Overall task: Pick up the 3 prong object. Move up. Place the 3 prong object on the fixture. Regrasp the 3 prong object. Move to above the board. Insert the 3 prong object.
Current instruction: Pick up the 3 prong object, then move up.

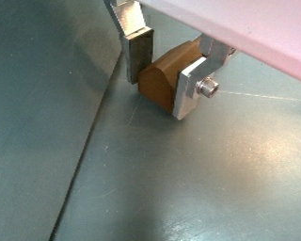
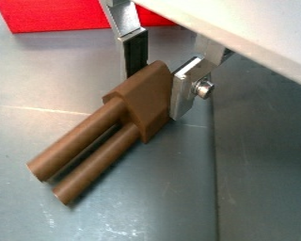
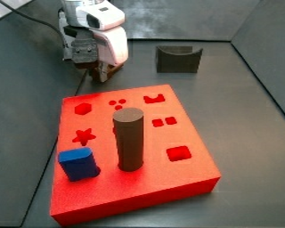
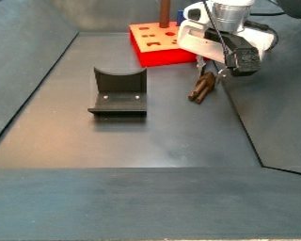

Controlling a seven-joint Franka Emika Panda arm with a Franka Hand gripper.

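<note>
Long brown prongs of the 3 prong object (image 2: 109, 134) lie on the grey floor beside the board (image 4: 162, 43); the gripper (image 2: 160, 73) pinches its block end. Lift straight up, keeping the grip square.

Robot lab test cell, not a home or shop: bare grey tabletop (image 4: 140, 160) walled in by dark panels (image 3: 187, 20), with nothing domestic about. White arm's gripper (image 4: 211, 73) low over the tabletop beside a red foam board (image 3: 133, 147) with shaped cut-outs holding a blue block (image 3: 76, 164) and dark cylinder (image 3: 128, 141). A dark notched fixture (image 4: 118, 92) stands apart, bench rig style.
</note>
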